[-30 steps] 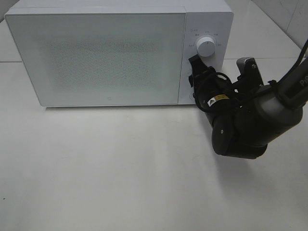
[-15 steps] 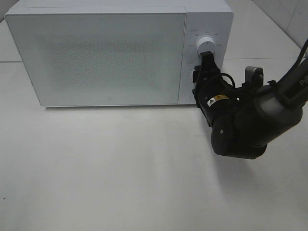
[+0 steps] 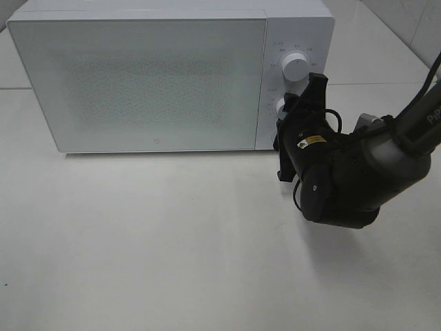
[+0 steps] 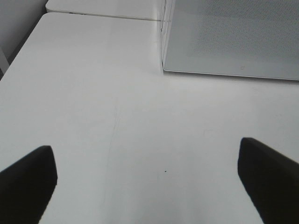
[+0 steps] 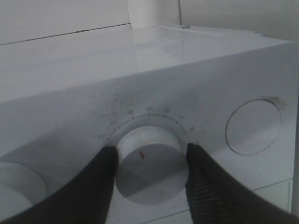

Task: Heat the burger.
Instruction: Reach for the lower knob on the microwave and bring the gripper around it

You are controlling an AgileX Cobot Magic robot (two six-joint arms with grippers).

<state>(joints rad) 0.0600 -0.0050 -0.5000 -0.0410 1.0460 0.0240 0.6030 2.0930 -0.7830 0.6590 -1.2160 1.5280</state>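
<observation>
Since a second ago the right gripper (image 3: 284, 114) has rolled over at the wrist and stayed at the lower dial (image 3: 280, 105) of the microwave (image 3: 138, 76). That roll looks like a turn of the dial, the sensible step once the door (image 3: 138, 83) is shut. The high view shows only the dark gripper body crowding the control panel. The right wrist view shows more: two black fingers (image 5: 100, 179) press against opposite sides of the lower dial (image 5: 150, 161), clamped on it, its red mark pointing toward the middle numbers of the printed scale. The burger appears in no view. I judge it to be inside, behind the frosted door, which hides whatever is there. The left gripper (image 4: 145, 151) is outside the high view, and only its own camera shows it: fingers wide apart, holding nothing, hanging over the bare worktop (image 4: 117, 116) near the microwave's front corner, probably parked out of the way while the other arm sets the heating.
</observation>
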